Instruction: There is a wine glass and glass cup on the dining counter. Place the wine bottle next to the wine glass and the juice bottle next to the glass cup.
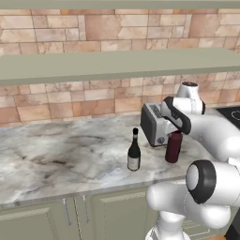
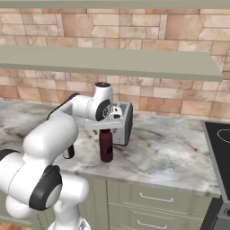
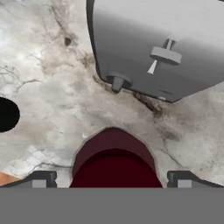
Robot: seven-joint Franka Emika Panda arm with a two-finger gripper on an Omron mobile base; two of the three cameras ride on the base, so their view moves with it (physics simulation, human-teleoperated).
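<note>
Right, we're poised directly above the juice bottle (image 3: 114, 162), which stands on the wall counter (image 1: 56, 159) just in front of the toaster (image 2: 122, 122); the gripper (image 3: 113, 178) is spread wide, straddling it. Next, we judge, lower and clamp, minding the toaster. The wine bottle (image 1: 134, 152) waits nearby.

- Lighting was even, bright and diffuse, with no clear source.
- Soft, faint shadows lay on the marble counter (image 1: 56, 154) under the toaster (image 3: 162, 48).
- Rendering looked slightly soft and low in detail; the toaster's metal showed a smooth sheen.
</note>
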